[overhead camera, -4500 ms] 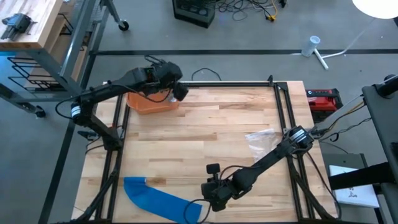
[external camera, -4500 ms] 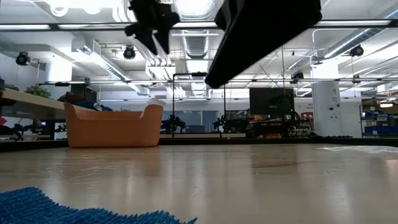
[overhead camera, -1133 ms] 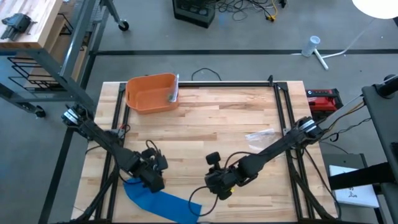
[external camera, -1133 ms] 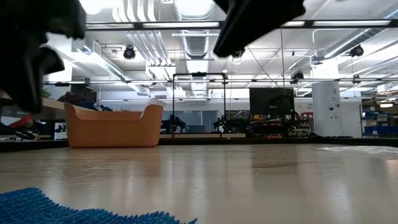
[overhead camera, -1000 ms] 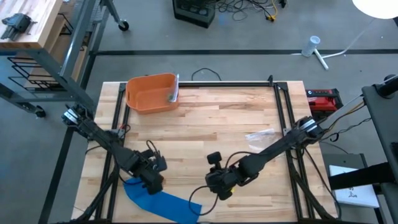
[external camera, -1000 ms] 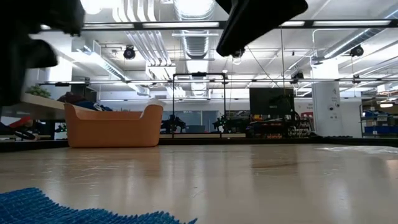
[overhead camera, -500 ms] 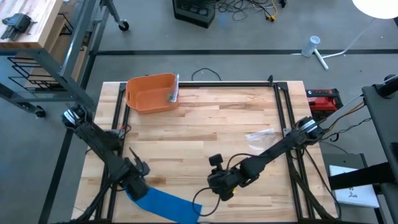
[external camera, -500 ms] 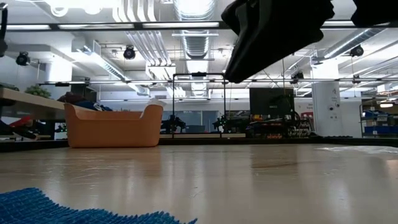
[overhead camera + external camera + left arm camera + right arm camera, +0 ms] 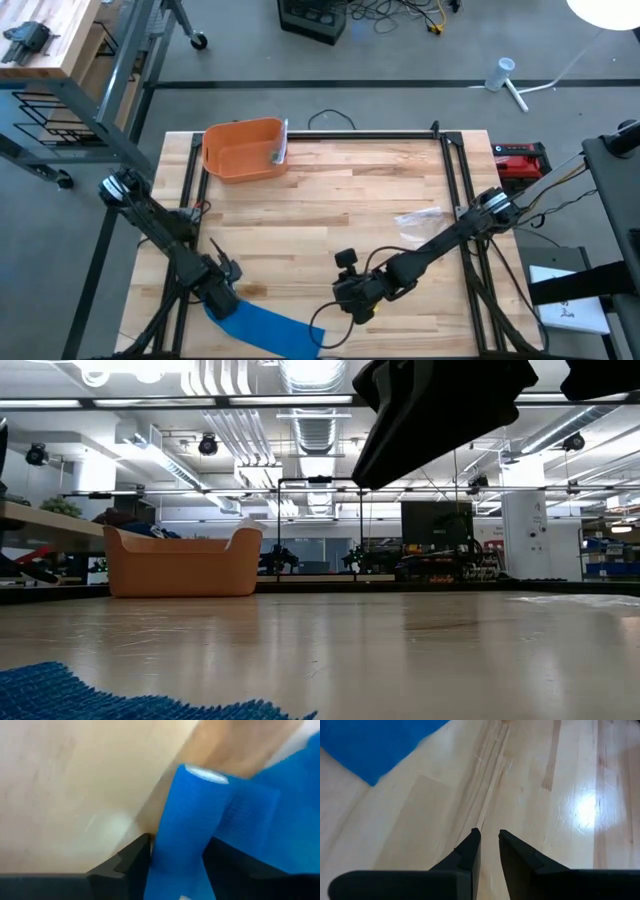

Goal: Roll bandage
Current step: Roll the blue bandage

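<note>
A butcher-block wooden table was seen from straight above, with two dark robot arms reaching in from its sides.

The flat blue woven bandage strip lay at about seven o'clock on the table, near the front edge, running from the left arm toward the centre front.

The left gripper sat at the strip's left end. In its wrist view the bandage's rolled or folded end stood between the two dark fingers, which were spread on either side of it; whether they pressed on it could not be told.

The right gripper hovered at about six o'clock, just beside the strip's right end. Its wrist view showed two dark fingers held close together with a narrow gap, nothing between them, above bare wood, with the blue strip's corner ahead.

An orange plastic bin stood at about eleven o'clock, well apart from the bandage. A crumpled clear plastic wrapper lay at about three o'clock.
</note>
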